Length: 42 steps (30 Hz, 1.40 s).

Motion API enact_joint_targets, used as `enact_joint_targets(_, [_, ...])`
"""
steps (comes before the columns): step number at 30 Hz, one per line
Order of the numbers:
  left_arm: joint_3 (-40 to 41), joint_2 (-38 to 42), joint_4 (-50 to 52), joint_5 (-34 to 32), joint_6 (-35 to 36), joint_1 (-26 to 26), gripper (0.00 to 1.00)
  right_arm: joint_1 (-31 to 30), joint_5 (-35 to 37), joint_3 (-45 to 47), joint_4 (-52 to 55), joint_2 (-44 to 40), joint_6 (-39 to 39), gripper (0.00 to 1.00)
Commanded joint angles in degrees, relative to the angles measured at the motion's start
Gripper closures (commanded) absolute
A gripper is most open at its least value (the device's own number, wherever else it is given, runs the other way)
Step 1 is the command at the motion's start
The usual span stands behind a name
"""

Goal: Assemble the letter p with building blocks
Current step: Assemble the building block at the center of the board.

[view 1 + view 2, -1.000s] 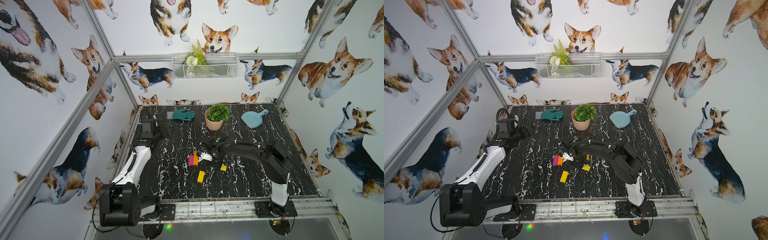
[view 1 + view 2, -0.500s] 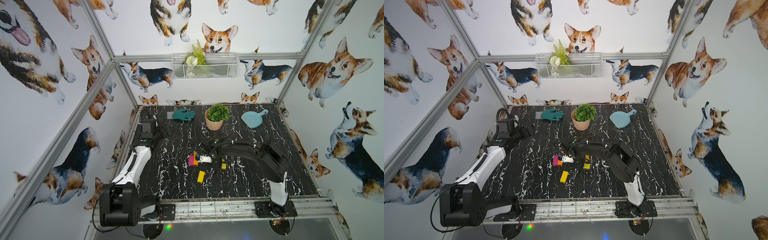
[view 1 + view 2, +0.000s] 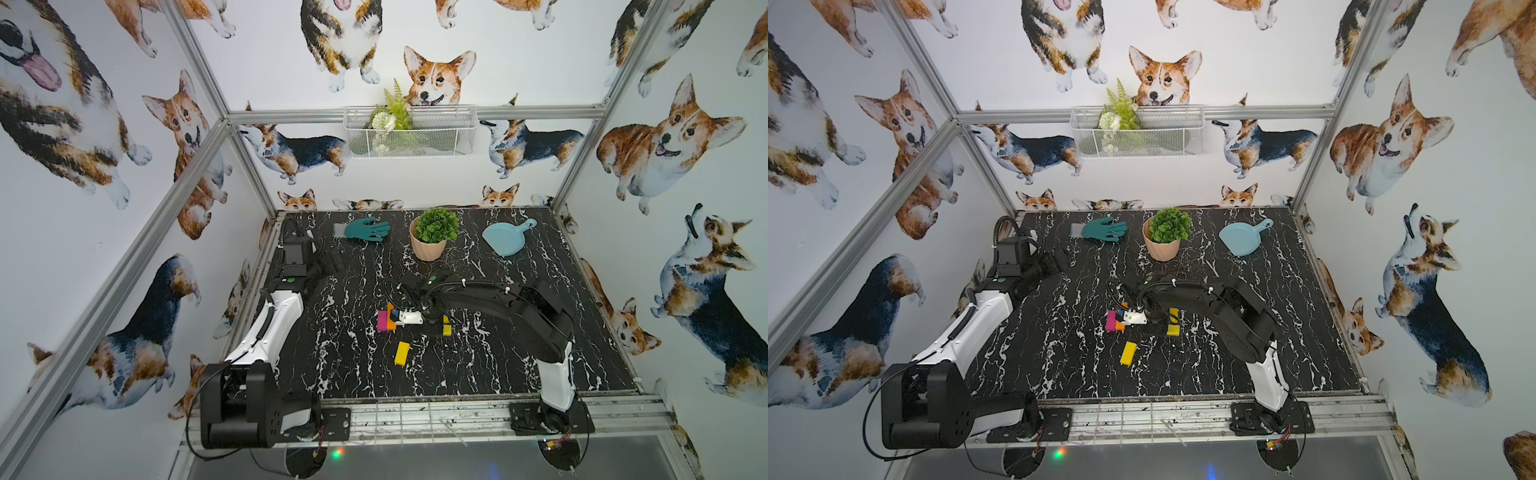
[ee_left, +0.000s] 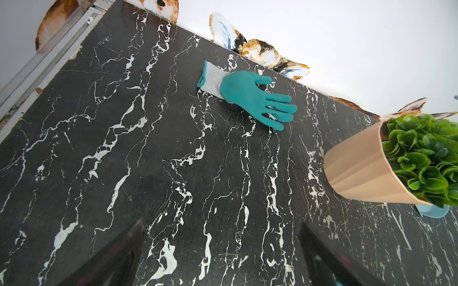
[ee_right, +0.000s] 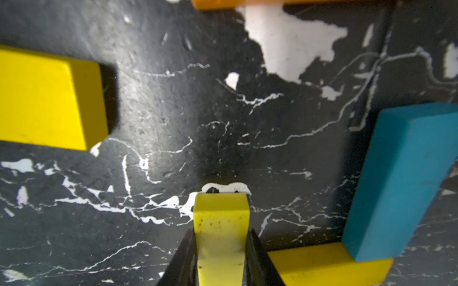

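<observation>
Now | right tool (image 5: 221, 237) clamps yellow block (image 5: 221, 206) | left tool (image 4: 221, 225) spread

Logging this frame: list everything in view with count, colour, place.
teal-blue block: 1, teal-blue, mid-table.
held yellow block: 1, yellow, mid-table, gripped.
loose yellow blocks: 2, yellow, one alone nearer the front, one at the teal-blue block's end.
orange block: 1, orange, beside the magenta block.
magenta block: 1, magenta, cluster's left end.
glove: 1, teal, back left.
potted plant: 1, green in peach pot, back centre.
dustpan: 1, light blue, back right.
wire basket: 1, white, back wall.
table: 1, black marble.
left gripper: 1, black, back left, fingers open.
right gripper: 1, black, mid-table, fingers shut on held yellow block.
</observation>
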<state>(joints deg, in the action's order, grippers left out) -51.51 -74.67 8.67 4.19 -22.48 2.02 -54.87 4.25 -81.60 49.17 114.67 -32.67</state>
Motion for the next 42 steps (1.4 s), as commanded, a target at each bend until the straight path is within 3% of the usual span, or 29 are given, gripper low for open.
enact_joint_targets(1, [-0.2, -0.1, -1.3, 0.4, -0.4, -0.1, 0.0, 0.1, 1.3, 0.1, -0.8, 0.6, -2.8, 0.69])
enact_joint_targets(19, [-0.1, -0.3, -1.5, 0.5, -0.3, -0.1, 0.0, 0.4, 0.5, -1.7, -0.2, 1.0, -3.8, 0.67])
enact_joint_targets(26, [-0.2, -0.2, -1.1, 0.4, 0.0, -0.1, 0.0, 0.4, -2.1, -3.6, 1.5, 0.0, -1.3, 0.48])
enact_joint_targets(36, [-1.1, 0.1, 0.8, 0.9, 0.6, 0.0, 0.0, 0.9, -4.5, -4.4, -1.8, -9.9, 5.8, 0.38])
enact_joint_targets(38, [-0.8, 0.3, 0.9, 1.1, 0.5, 0.0, 0.0, 2.0, -7.1, -3.7, -4.4, -12.9, 10.8, 0.31])
enact_joint_targets(42, [-0.1, 0.7, 0.9, 0.8, 0.2, 0.0, 0.0, 2.2, -10.1, -1.5, -12.2, -16.9, 27.7, 0.01])
